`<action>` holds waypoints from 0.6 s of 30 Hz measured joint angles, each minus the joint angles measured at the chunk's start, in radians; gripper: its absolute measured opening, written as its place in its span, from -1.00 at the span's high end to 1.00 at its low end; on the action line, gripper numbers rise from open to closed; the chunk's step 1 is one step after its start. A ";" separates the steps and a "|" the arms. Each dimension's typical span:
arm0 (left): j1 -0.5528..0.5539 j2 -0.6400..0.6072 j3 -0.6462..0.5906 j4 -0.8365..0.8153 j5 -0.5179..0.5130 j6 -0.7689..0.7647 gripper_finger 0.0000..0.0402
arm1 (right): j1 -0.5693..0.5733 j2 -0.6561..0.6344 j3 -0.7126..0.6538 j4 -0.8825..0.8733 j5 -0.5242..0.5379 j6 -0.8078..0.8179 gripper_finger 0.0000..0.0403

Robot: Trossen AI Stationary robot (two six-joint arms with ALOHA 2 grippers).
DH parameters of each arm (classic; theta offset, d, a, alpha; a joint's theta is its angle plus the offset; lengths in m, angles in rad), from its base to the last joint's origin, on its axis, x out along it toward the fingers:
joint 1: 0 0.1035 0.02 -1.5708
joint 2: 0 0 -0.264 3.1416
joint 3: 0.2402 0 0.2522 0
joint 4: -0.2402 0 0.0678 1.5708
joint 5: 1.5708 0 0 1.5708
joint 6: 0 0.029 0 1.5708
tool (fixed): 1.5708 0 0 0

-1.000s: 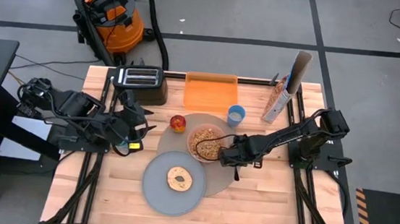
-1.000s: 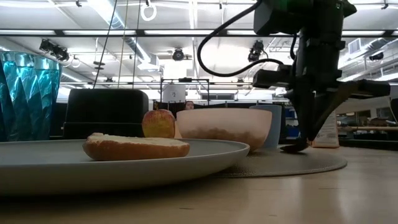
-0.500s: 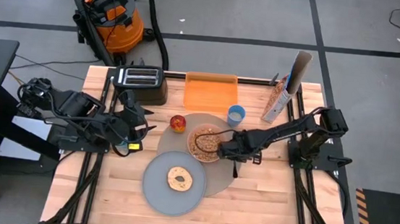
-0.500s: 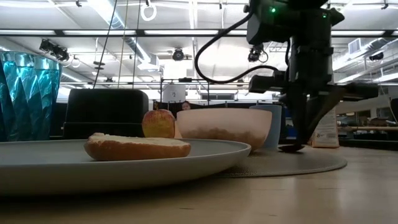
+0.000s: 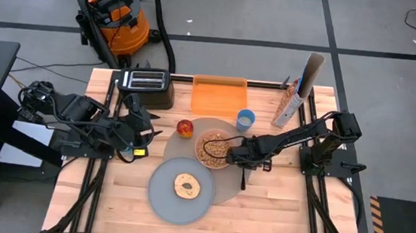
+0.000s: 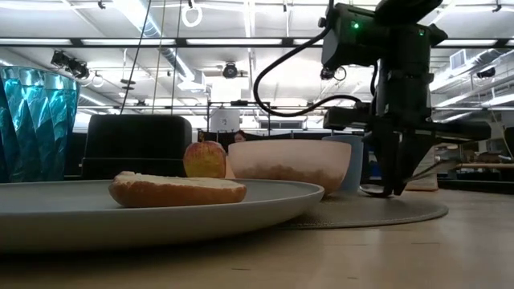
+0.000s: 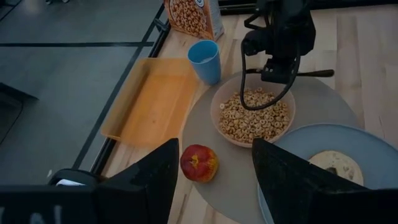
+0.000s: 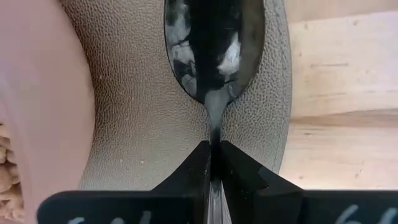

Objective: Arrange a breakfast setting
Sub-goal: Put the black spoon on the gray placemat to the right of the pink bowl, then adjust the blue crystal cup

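Judging from how things lie, the setting is nearly laid. The mat (image 5: 226, 180) serves as landmark on the counter (image 5: 274, 220). The bowl (image 5: 213, 149), filled with cereal, sits on the mat's middle; the plate (image 5: 163, 199) overlaps the mat's edge toward the counter's front, with the bagel (image 5: 186, 185) lying on it. The apple (image 5: 184, 128) rests at the mat's edge on the toaster side, and the cup (image 5: 245, 120) stands just off the mat's far edge.

The spoon (image 8: 214, 43) is the piece in hand. It is pinched by the handle in the right gripper (image 5: 247, 156), whose jaws are pressed together on it, and its bowl end is seen lying against the mat, just beside the bowl and close to the mat's rim. Release of the spoon is judged to be what is left, with perhaps a retreat of the arm.

The left gripper (image 7: 211, 171) waits well off the mat, beyond the apple, jaws spread and holding nothing.

Some things are hard to make out. The spoon's handle is hidden inside the jaws in the right wrist view, and in the high view only a thin dark sliver shows under the arm. Whether the spoon lies flat or is tipped up at the handle cannot be told. In the low view the cup is half hidden behind the bowl, and the spoon's tip is barely seen under the gripper.
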 joint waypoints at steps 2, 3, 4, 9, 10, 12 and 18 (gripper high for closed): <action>0.000 0.000 0.000 0.000 0.000 0.000 -0.05 | -0.004 0.000 0.000 0.000 0.001 -0.022 0.74; 0.000 0.000 0.000 0.000 0.000 0.000 -0.05 | -0.006 0.000 0.000 -0.001 0.003 -0.030 0.71; 0.000 0.000 0.000 0.000 0.000 0.000 -0.05 | -0.008 0.000 0.000 0.000 0.006 -0.035 0.67; 0.000 0.000 0.000 0.000 0.000 -0.011 -0.05 | -0.013 0.000 0.000 0.000 0.021 -0.047 0.49; 0.000 0.000 0.000 0.000 0.000 -0.013 -0.05 | -0.013 0.000 0.000 0.000 0.026 -0.048 0.47; 0.000 0.000 0.000 0.000 0.000 -0.022 -0.05 | -0.013 -0.001 0.000 -0.001 0.031 -0.048 0.43; 0.000 0.000 0.000 0.001 0.000 -0.033 -0.05 | -0.012 -0.039 0.041 -0.086 0.033 -0.093 0.43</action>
